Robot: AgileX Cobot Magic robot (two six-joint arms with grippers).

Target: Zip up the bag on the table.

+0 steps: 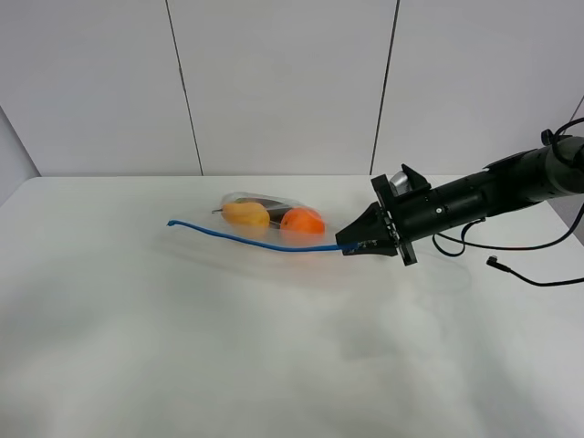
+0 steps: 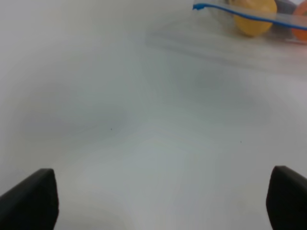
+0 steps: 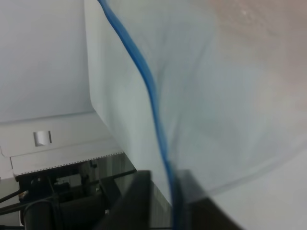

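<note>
The clear bag [image 1: 274,228] lies on the white table [image 1: 182,347] behind the middle, holding a yellow fruit [image 1: 246,213], an orange fruit [image 1: 302,220] and a dark item. Its blue zipper strip [image 1: 246,239] runs along the near edge. My right gripper [image 1: 351,246] is shut on the right end of the strip; the right wrist view shows the strip [image 3: 148,91] running into the closed gripper [image 3: 175,211]. My left gripper [image 2: 158,211] is open and empty over bare table, well short of the bag's left end [image 2: 249,19], and is out of the exterior view.
A black cable [image 1: 529,274] hangs from the right arm and trails over the table's right side. Grey wall panels stand behind the table. The table's edge and a frame below it show in the right wrist view [image 3: 57,158].
</note>
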